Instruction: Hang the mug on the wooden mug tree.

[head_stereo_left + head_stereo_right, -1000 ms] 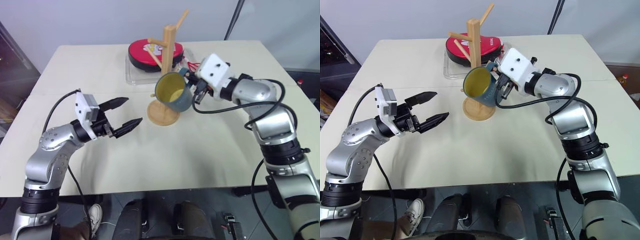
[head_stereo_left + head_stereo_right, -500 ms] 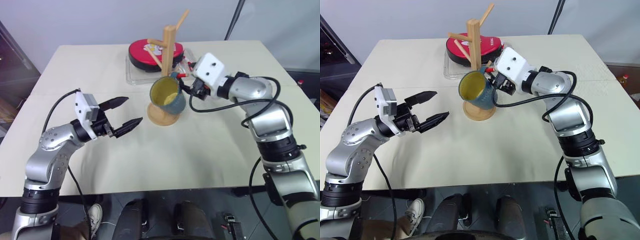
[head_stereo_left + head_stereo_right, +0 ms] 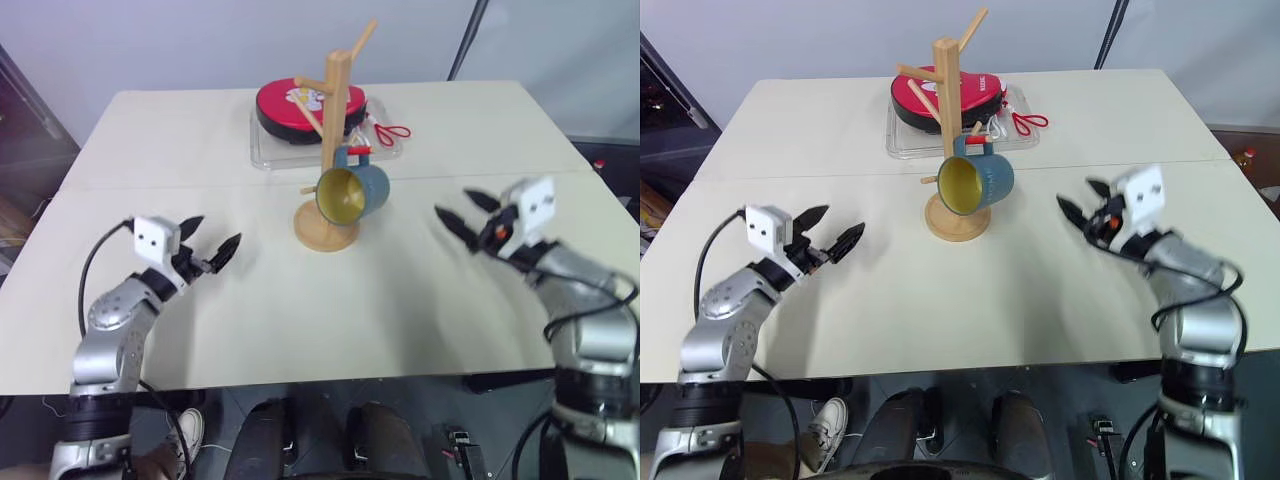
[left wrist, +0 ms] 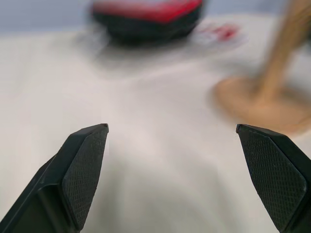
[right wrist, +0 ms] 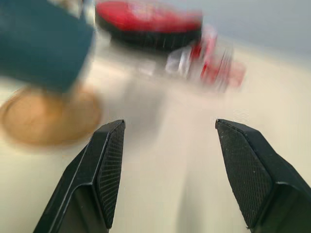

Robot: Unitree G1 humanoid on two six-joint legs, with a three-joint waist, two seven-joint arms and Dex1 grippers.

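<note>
Well off to the left of my right pincer (image 3: 1083, 212), the dark teal-blue ceramic mug with the pale yellow inside (image 3: 975, 182) now hangs by its loop handle on a low peg of the light wooden mug tree (image 3: 953, 120), mouth tipped toward me, body clear of the round disc base. A second ago that pincer was clamped at the mug's handle, pressed up against the post; it has since let go and drawn back to my right, and its two black fingers stand spread with nothing between them. My left pincer (image 3: 208, 250) has also dropped away and sits low, well apart from the tree on its other side, fingers parted and empty.

I judge the hanging done: the mug stays on the peg with no support from me, so what remains is only to keep both arms clear and not jostle the tree.

Beyond the tree from my pincers lies a clear plastic tray (image 3: 908, 143) carrying a red and black rounded case (image 3: 925, 92), with red-handled scissors (image 3: 1025, 122) at the tray's edge nearer my right pincer. Nothing lies on the cream table (image 3: 970, 300) between either pincer and the tree, so no obstacle stands in my way.
</note>
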